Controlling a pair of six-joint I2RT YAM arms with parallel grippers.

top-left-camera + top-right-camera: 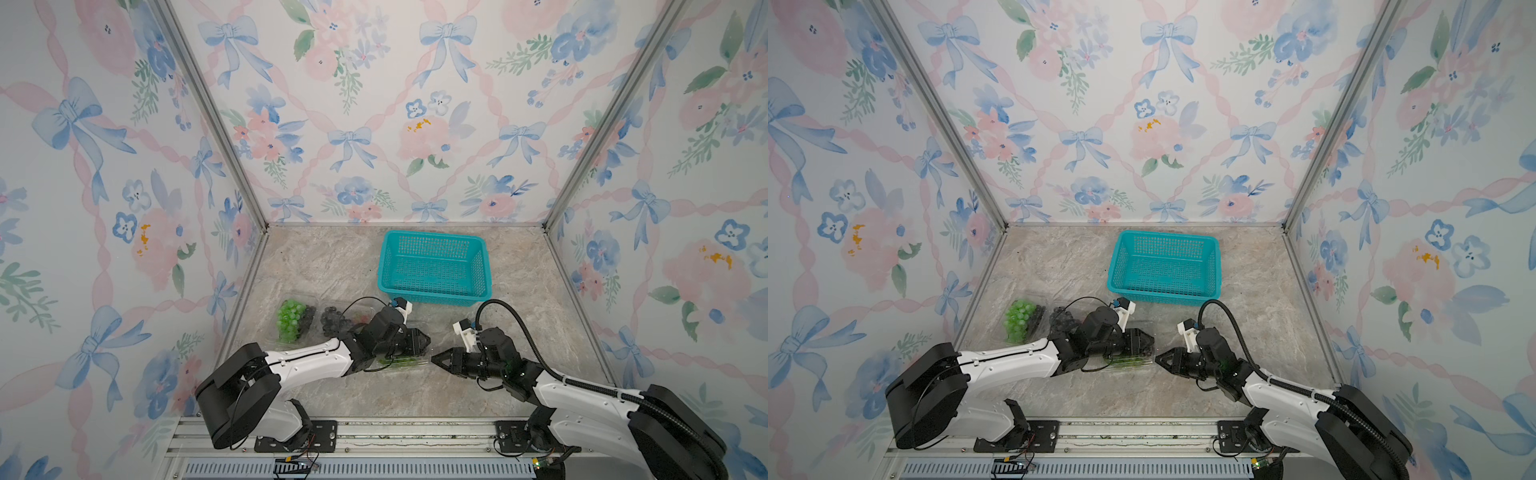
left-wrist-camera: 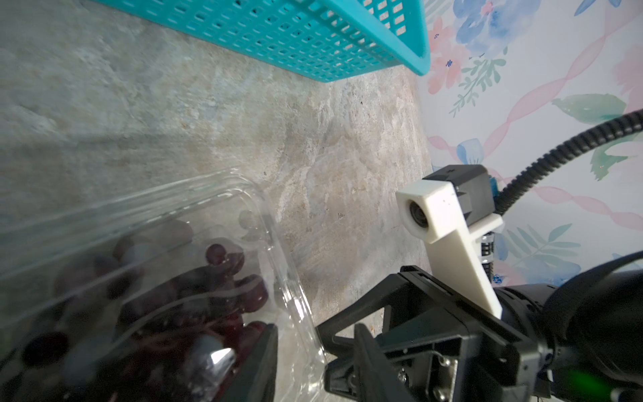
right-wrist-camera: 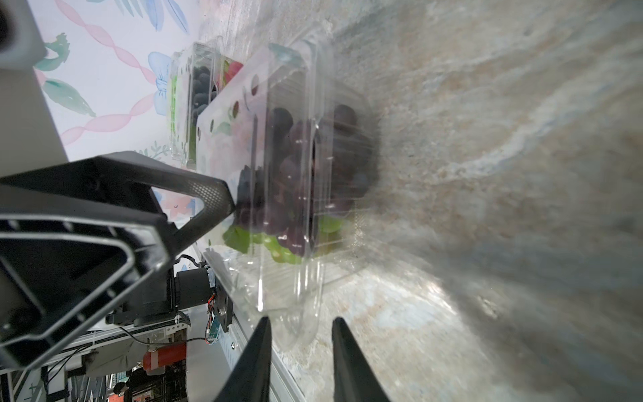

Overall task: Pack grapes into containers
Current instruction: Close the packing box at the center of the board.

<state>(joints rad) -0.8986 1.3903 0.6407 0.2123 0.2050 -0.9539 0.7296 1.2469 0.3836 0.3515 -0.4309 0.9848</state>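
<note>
While the left gripper, part open, rests atop the clear container of dark grapes lying front-centre on the table, the right gripper faces its short end, jaws parted astride the rim.

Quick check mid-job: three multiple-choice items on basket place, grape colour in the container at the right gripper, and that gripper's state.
1. Teal basket: A between grippers; B far end of tabletop; C against left wall.
2. Grapes in the clamshell container at the right gripper: A orange; B white; C dark purple.
3. That gripper: A open; B gripping a bunch; C unseen.
Key: B, per both top views; C, seen through clear plastic; A, jaws apart at the container's corner.
</note>
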